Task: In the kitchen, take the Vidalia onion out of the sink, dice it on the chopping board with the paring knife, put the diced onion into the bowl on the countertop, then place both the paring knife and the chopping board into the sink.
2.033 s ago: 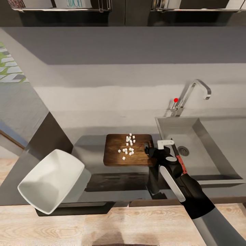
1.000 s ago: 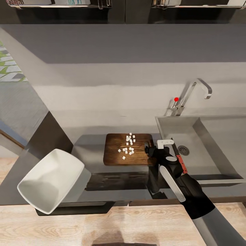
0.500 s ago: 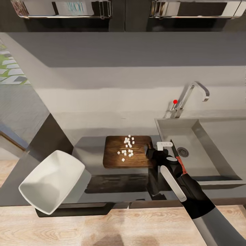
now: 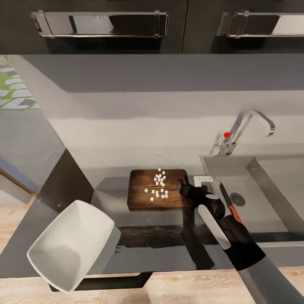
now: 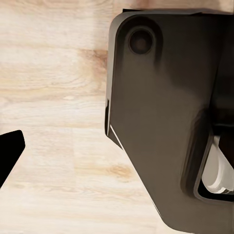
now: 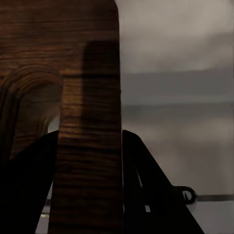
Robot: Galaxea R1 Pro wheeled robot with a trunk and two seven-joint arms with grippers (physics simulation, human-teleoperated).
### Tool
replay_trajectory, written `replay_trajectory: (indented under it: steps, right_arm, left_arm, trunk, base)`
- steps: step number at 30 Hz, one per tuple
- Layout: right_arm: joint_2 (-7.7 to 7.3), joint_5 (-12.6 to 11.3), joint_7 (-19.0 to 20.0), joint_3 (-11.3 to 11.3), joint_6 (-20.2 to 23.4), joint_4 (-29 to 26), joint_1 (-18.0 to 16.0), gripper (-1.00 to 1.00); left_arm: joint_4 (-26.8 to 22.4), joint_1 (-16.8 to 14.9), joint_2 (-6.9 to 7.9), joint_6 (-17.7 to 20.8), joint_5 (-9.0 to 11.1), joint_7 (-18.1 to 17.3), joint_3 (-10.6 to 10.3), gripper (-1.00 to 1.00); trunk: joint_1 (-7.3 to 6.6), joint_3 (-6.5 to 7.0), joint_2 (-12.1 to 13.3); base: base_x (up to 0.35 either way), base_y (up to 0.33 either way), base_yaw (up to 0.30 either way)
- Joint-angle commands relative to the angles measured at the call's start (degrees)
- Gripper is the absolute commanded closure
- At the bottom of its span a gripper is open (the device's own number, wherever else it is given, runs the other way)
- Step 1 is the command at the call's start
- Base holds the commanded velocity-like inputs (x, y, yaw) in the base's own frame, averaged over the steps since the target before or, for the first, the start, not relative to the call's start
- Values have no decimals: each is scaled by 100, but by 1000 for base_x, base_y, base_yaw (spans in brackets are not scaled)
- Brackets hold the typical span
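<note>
Roughly fifteen small white onion dice (image 4: pixel 158 184) lie scattered on the chopping board (image 4: pixel 143 200), which is held up above the grey countertop (image 4: pixel 109 190) just left of the sink (image 4: pixel 270 211). The right gripper (image 4: pixel 184 188) is at the board's right end; in the right wrist view its two dark fingers (image 6: pixel 146 190) stand either side of the board's edge (image 6: pixel 87 146), clamped on the wood beside the curved handle slot. The paring knife (image 4: pixel 229 204) rests inside the sink basin, its dark blade pointing toward the wall and its reddish handle toward the robot, near the round drain (image 4: pixel 237 199). A curved chrome tap (image 4: pixel 249 128) with a red knob (image 4: pixel 226 135) rises behind the basin. The white bowl (image 4: pixel 69 245) appears at the lower left of the head view, tilted, overhanging the counter's near edge. The left wrist view looks down on pale wooden floor (image 5: pixel 53 122) and a dark robot part (image 5: pixel 165 112); one black fingertip (image 5: pixel 9 151) shows at the frame's edge, so whether the left gripper is open or closed cannot be told.
</note>
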Motion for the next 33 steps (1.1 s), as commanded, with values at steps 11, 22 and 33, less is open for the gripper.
replay_trajectory:
  steps: [11, 22, 33]
  right_arm:
    - [-6, -62, -57, 16, 8, -7, -7, 100]
    - [-6, -62, -57, 16, 8, -7, -7, 100]
    - [-6, -62, -57, 16, 8, -7, -7, 100]
  left_arm:
    - [1, 3, -1, -6, 26, -8, 4, -100]
    - [-8, 3, -1, -6, 26, -8, 4, -100]
    - [-11, 3, -1, -6, 26, -8, 4, -100]
  trunk:
    - [4, 93, -9]
    - [4, 193, -9]
    - [4, 294, -9]
  base:
    - [-51, 4, 0]
    - [-28, 0, 0]
    - [-46, 44, 0]
